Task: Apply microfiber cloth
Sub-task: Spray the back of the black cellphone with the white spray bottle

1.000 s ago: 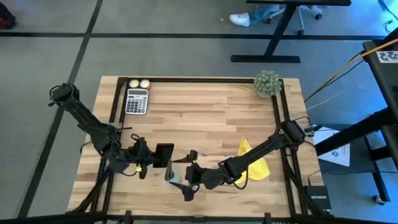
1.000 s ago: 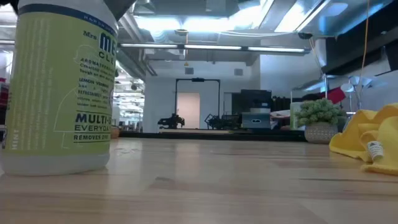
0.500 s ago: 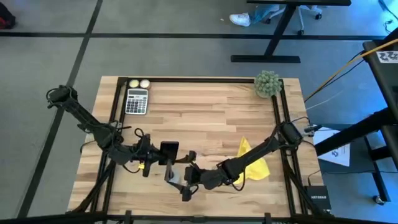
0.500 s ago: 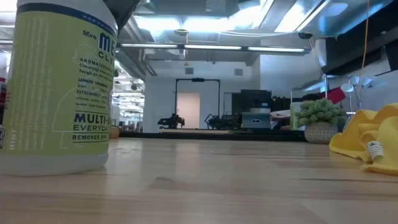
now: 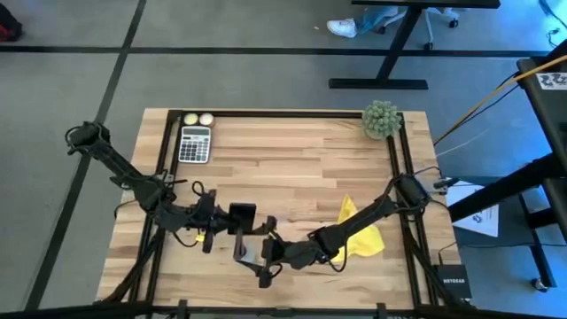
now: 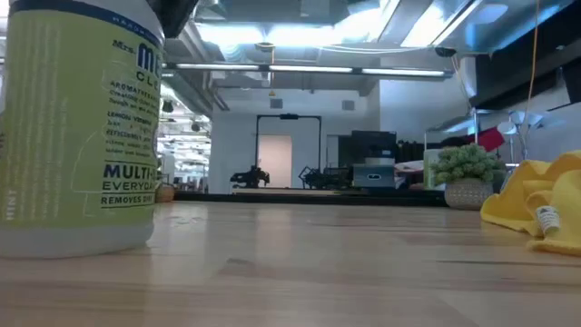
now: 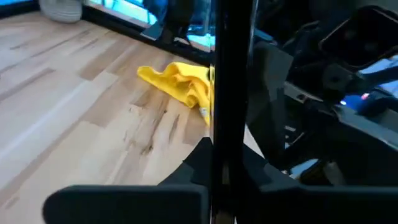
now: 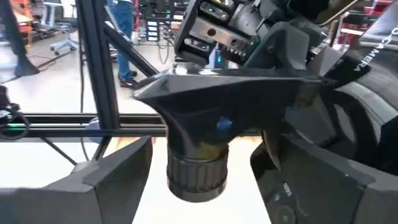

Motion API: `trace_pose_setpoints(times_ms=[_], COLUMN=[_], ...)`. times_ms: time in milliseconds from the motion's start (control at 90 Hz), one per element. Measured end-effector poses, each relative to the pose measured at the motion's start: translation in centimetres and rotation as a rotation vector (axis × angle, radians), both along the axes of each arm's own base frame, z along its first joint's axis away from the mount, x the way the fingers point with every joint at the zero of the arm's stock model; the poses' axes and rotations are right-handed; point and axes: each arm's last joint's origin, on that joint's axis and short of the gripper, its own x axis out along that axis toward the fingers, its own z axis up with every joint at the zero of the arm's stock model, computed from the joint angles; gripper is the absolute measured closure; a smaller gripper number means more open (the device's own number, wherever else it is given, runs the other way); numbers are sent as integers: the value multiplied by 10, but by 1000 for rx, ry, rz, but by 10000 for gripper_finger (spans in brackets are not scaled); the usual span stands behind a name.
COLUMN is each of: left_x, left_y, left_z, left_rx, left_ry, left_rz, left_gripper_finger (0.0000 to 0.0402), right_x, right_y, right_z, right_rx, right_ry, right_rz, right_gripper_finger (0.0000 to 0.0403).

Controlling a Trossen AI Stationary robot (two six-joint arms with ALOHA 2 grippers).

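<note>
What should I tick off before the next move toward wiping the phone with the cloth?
1. Bright yellow microfiber cloth unheld: ok; it lies on the wooden table near its right edge.
2. A tool free to take it: not ok; the left tool is shut on the flat black smartphone, and the right tool is shut on the plastic spray bottle with a yellow-green label.
3. Cloth clear from above: not ok; the right arm crosses over it.
4. Bottle set down: cannot tell; its base sits at table level in the low view.
5. Phone screen turned toward the cloth: cannot tell.
</note>
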Motion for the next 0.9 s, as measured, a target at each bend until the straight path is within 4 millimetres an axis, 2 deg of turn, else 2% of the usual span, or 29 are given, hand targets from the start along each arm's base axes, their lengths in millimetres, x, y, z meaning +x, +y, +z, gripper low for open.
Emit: trace_pose_setpoints(times_ms=[267, 433, 633, 900], left_x=[1, 1, 1, -2], left_y=[2, 2, 2, 4], left_z=[-1, -1, -1, -1], left_rx=[-7, -7, -1, 20], left_ry=[7, 9, 10, 32], left_rz=[-5, -5, -6, 5], left_gripper_finger=[395, 395, 395, 395], right_x=[1, 1, 1, -5], right_y=[-1, -2, -2, -2], right_z=[0, -1, -1, 2], right_rx=[5, 3, -12, -21], right_ry=[4, 6, 12, 88], right_rz=[5, -1, -13, -4], right_gripper_finger=[167, 191, 176, 127])
